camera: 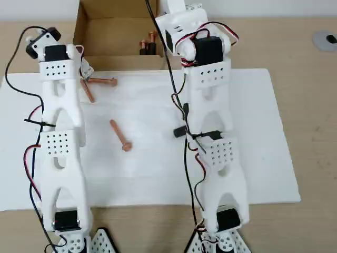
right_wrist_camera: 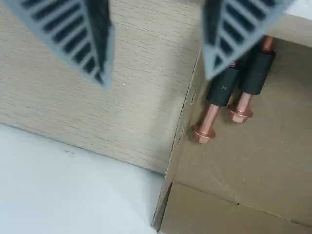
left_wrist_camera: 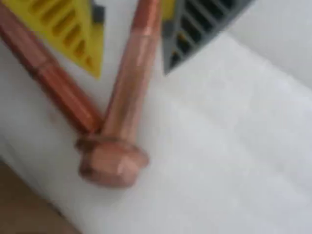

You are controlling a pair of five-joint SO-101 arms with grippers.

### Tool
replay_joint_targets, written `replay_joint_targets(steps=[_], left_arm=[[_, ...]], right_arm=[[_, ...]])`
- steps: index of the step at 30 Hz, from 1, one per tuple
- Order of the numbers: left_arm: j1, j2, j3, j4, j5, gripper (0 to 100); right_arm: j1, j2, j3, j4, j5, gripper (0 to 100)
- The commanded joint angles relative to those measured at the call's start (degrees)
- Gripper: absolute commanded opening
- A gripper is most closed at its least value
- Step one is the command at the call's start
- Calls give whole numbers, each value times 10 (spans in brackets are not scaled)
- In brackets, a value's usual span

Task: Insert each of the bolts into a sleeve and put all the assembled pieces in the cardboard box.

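Left gripper [left_wrist_camera: 131,68]: jaws part-open, straddling a copper bolt [left_wrist_camera: 127,97]. The grey finger [left_wrist_camera: 195,34] is right beside the shank, with white showing between the shank and the yellow finger [left_wrist_camera: 73,34], so not clamped. The bolt lies flat on the white mat [left_wrist_camera: 234,146] with its flange head pointing away from the jaws. A second bolt [left_wrist_camera: 48,78] lies at an angle to it, its end meeting the first just behind the head. In the high view this pair sits at the mat's far-left corner, just near of the cardboard box [camera: 121,62]. A third bolt [camera: 120,135] lies alone mid-mat, well apart and bare.

Right gripper [right_wrist_camera: 157,77]: jaws wide, empty, hanging over the box's right wall where it meets the wooden table [right_wrist_camera: 97,107]. Two assembled pieces lie side by side on the box floor against that wall, each a bolt in a black sleeve: one [right_wrist_camera: 220,92] beside the other [right_wrist_camera: 256,73].
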Motion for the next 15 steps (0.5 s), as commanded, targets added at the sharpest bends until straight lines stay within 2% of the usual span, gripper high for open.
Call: replay_joint_targets(steps=[1,6,11,15], left_arm=[[1,-3,1,-12,3,93],[-9,5,1,-14,3,93],[-18,51,4,-71,2,93],[-18,60,-6,-67,1,90]], right_arm=[[8,-12,-27,3,-2,157],[21,-11,-27,3,-2,157],[33,-11,-27,3,-4,157],[36,-11,-26,9,-4,157]])
